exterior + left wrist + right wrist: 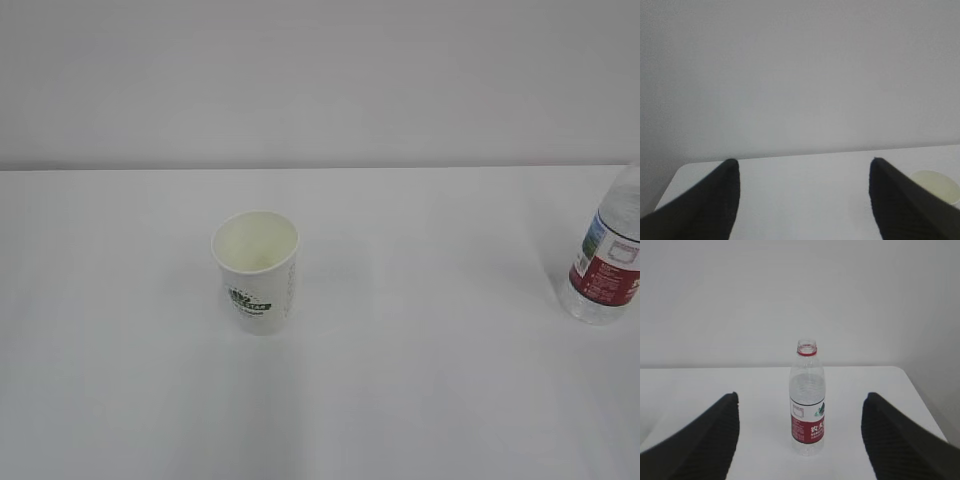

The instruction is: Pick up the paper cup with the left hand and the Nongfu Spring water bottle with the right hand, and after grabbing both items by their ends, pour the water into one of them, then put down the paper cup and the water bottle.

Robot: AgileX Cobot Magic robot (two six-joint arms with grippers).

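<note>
You had both black grippers, left (pixel 802 172) & right (pixel 800 407), spread wide, empty; white logo'd paper cup (pixel 256 270) & capless clear red-labelled bottle (pixel 807 407) stood upright on white table (pixel 420 390), well apart.

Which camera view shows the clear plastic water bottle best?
The right wrist view: the clear plastic water bottle with the red-and-white label stands whole and centred there, uncapped. The exterior view cuts it at the right edge. The left wrist view shows none of it.

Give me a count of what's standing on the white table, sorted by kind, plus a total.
Paper cup: 1
Water bottle: 1
Total: 2 things on the table
</note>
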